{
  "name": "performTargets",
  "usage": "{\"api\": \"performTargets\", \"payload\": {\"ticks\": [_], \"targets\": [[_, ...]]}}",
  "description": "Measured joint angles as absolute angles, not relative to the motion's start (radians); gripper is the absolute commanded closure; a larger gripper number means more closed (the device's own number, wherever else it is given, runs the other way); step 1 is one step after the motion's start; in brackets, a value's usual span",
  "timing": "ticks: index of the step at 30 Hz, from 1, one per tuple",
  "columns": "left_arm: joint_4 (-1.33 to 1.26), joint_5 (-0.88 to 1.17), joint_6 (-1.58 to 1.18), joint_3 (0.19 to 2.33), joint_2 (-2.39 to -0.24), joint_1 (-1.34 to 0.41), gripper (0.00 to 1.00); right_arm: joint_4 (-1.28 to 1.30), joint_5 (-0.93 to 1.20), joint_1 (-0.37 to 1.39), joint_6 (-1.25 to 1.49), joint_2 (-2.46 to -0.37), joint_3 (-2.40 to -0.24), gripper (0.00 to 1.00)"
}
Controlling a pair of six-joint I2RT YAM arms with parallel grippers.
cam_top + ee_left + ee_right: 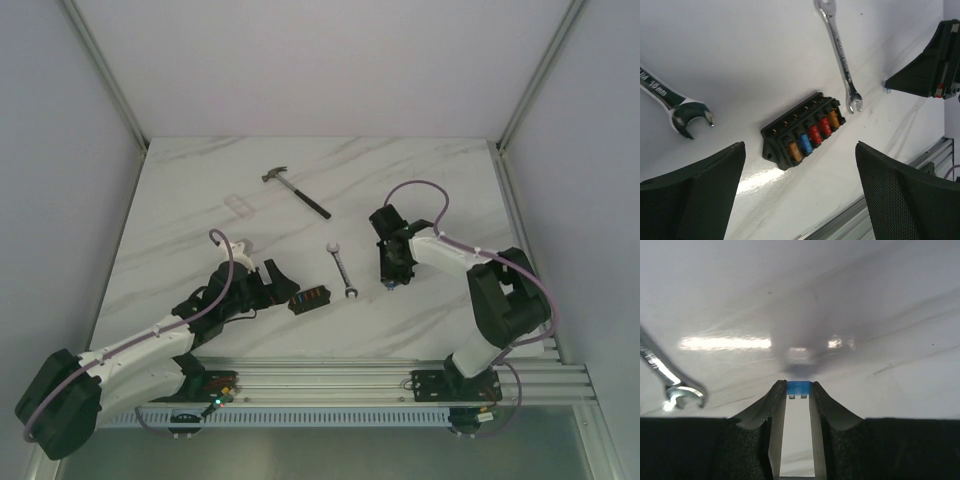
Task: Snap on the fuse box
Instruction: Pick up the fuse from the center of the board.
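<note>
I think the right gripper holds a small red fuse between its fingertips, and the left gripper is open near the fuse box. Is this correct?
Not fully. The fuse pinched in the right gripper is blue, not red, as the right wrist view shows. The rest is correct: the left gripper is open near the fuse box.

Robot lab cell: marble-look worktop (pixel 190 200) boxed by plain white panels (pixel 320 60), aluminium posts (pixel 105 72) at far corners, slotted aluminium rail (pixel 340 376) along near edge.
</note>
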State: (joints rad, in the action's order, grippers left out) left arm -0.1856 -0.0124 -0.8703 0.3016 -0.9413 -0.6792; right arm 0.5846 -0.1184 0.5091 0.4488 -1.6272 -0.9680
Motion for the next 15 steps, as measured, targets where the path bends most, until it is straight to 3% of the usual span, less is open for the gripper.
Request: {"api": "performTargets", "payload": {"ticks": [6, 15], "targets": [[-0.325, -0.039, -0.823, 0.303, -0.947, -0.767, 0.04, 0.528, -0.097, 0.559, 0.516, -1.473, -0.969, 0.85], [-0.587, -0.159, -0.654, 0.342, -1.065, -0.932, 0.22, 0.366, -0.067, 0.637, 0.660, -1.273, -0.967, 0.85]]}}
